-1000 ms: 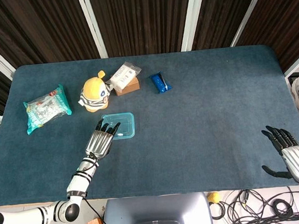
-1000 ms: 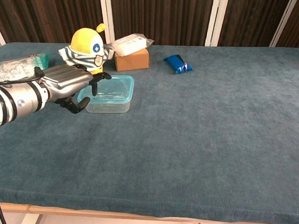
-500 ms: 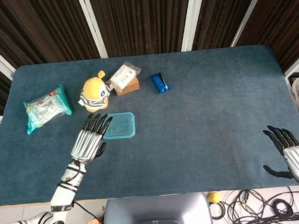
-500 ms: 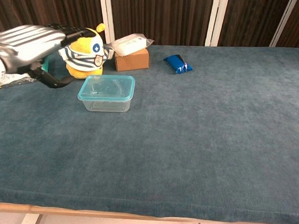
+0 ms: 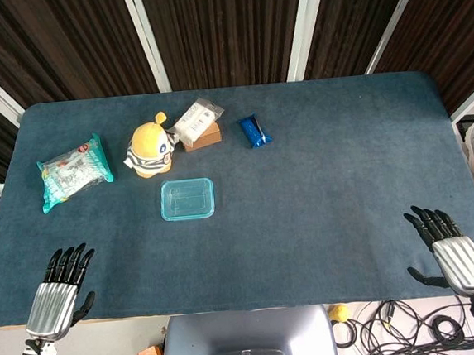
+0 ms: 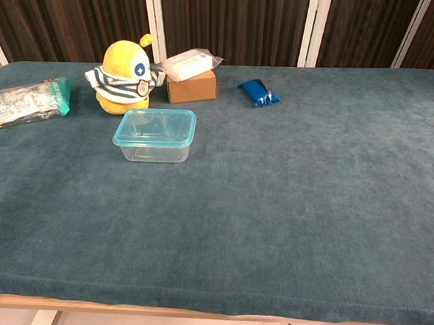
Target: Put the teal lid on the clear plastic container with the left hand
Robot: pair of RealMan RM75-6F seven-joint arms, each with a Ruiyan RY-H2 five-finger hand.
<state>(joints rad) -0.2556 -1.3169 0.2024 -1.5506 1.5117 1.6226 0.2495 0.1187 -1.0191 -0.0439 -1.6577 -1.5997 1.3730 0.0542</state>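
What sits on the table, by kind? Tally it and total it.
Lidded clear plastic container with teal lid: 1
Yellow plush toy: 1
Cardboard box: 1
Packets: 3, namely teal snack bag, white packet on the box, blue packet
Total: 6

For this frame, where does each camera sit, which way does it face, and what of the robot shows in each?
Head view: high above the near edge, looking steeply down on the table; left hand and right hand show at the bottom corners.
Chest view: low at the near edge, looking across the table toward the back; no part of the robot shows.
Both show the lidded clear plastic container and yellow plush toy.
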